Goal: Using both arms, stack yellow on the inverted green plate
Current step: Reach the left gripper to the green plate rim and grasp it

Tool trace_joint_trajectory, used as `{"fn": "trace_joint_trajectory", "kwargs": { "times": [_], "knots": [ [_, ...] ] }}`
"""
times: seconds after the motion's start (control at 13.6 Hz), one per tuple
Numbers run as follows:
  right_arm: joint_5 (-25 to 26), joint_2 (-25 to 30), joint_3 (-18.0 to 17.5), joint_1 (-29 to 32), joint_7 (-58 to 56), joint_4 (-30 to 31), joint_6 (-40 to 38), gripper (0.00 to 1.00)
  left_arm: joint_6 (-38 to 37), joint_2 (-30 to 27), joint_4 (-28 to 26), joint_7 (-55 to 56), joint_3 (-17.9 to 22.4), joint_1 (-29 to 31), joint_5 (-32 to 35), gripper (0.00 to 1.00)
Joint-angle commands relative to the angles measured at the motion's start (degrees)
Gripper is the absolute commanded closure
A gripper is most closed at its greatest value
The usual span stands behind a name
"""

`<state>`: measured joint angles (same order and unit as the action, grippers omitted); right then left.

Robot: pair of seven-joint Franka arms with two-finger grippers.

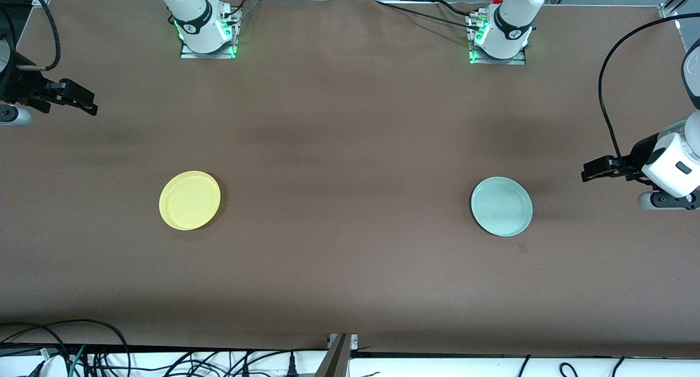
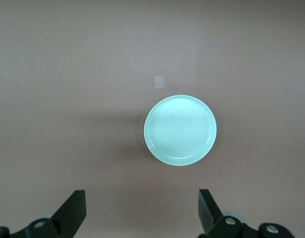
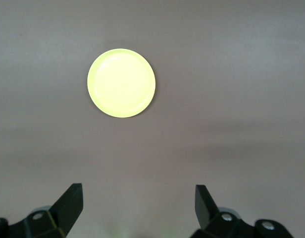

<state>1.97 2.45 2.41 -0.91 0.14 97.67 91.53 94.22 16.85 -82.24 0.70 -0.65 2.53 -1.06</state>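
The yellow plate (image 1: 190,200) lies flat on the brown table toward the right arm's end, rim up; it also shows in the right wrist view (image 3: 121,83). The pale green plate (image 1: 501,206) lies flat toward the left arm's end and shows faint rings in the left wrist view (image 2: 180,130); I cannot tell for sure which face is up. My left gripper (image 1: 589,172) hangs open and empty above the table beside the green plate (image 2: 141,210). My right gripper (image 1: 87,104) (image 3: 137,203) hangs open and empty above the table's end, apart from the yellow plate.
A small tape mark (image 1: 523,248) lies on the table just nearer the front camera than the green plate; it also shows in the left wrist view (image 2: 159,81). Both arm bases (image 1: 208,32) (image 1: 500,38) stand along the table's back edge. Cables lie past the front edge (image 1: 109,355).
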Motion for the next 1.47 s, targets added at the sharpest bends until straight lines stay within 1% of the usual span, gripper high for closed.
{"fn": "trace_joint_trajectory", "kwargs": {
  "times": [0.0,0.22,0.44,0.59,0.73,0.88,1.03,1.1,1.25,1.39],
  "knots": [
    [-0.92,0.36,0.13,0.29,0.21,0.07,-0.74,0.00,-1.05,0.12,0.24,-1.13,0.03,1.25,-1.40,0.00],
    [-0.92,0.36,0.13,0.30,0.21,-0.02,-0.83,0.00,0.69,0.38,-4.49,-1.22,0.03,0.55,-1.75,0.00],
    [-0.92,0.27,0.13,0.30,0.21,-0.02,-0.83,0.00,5.97,3.97,-7.22,-1.40,0.03,1.60,-2.10,0.00],
    [-0.92,0.36,0.05,0.30,0.21,-0.02,-0.83,0.00,9.04,6.96,-7.75,-1.31,0.12,1.69,-4.81,0.00],
    [-0.92,0.36,0.13,0.30,0.21,-0.02,-0.83,0.00,14.30,8.29,-10.46,-1.40,0.03,1.60,-6.49,0.00],
    [-0.92,0.36,0.13,0.30,0.21,-0.02,-0.83,0.00,21.14,9.42,-14.42,-2.36,0.03,0.81,-7.55,0.00],
    [-0.92,0.36,0.05,0.30,0.21,-0.02,-0.83,0.00,29.23,12.84,-16.54,-8.13,0.03,1.68,-8.08,0.00],
    [-0.92,0.36,0.13,0.30,0.21,-0.02,-0.83,0.00,31.44,14.78,-16.63,-10.52,0.03,1.86,-10.17,0.00],
    [-0.92,0.36,0.13,0.30,0.21,-0.02,-0.83,0.00,31.99,16.55,-17.51,-15.61,0.03,3.35,-16.14,0.00],
    [-0.92,0.36,0.05,0.21,0.21,-0.02,-0.83,0.00,32.34,16.47,-19.52,-19.40,0.21,3.79,-18.71,0.00]
  ]
}}
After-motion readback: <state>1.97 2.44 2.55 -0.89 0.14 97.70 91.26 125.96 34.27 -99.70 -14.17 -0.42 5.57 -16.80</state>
